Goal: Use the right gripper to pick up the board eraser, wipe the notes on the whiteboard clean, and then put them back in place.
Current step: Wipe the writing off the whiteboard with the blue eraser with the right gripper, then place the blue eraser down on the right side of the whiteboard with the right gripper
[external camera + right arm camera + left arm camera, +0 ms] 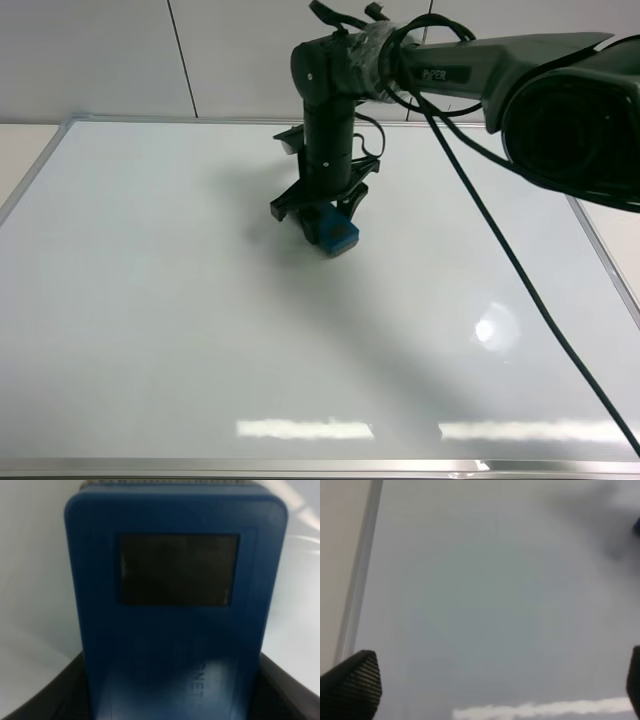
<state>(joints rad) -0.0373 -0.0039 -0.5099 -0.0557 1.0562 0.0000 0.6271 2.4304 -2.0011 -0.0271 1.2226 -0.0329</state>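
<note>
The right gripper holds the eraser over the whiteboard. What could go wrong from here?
1. The board eraser looks tilted in the right gripper, so perhaps only one edge meets the whiteboard and wipes poorly.
2. The gripper grips only one end of it; sideways pressure may twist it loose.

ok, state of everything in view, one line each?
Glossy white silver-framed whiteboard: no red marks visible.
Black two-fingered right gripper: shut, loaded, over mid-board.
Teal-blue rectangular board eraser: held in it, down at the surface; contact unclear.
Black left gripper: open, empty, over the board near its frame.
</note>
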